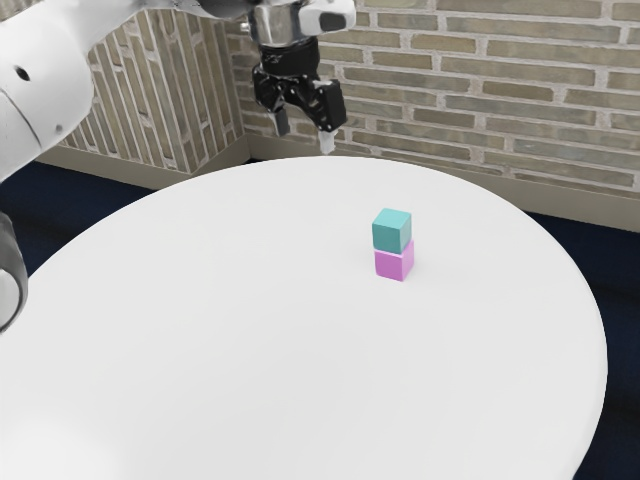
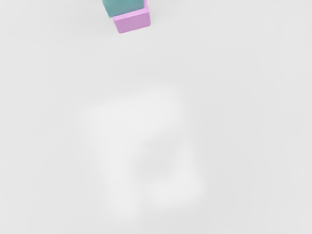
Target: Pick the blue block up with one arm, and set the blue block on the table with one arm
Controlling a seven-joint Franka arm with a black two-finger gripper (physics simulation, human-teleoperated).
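The blue block is supported by a pink block on a round white table, while the black gripper is suspended above, well apart from the stack, its two fingers spread.

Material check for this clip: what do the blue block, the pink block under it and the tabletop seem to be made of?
The blue block and pink block look like matte plastic or painted wood: flat, even colour, crisp edges, no grain to decide it. The tabletop could be laminate or painted board: smooth and white, with soft pale patches hinting at a slight sheen.
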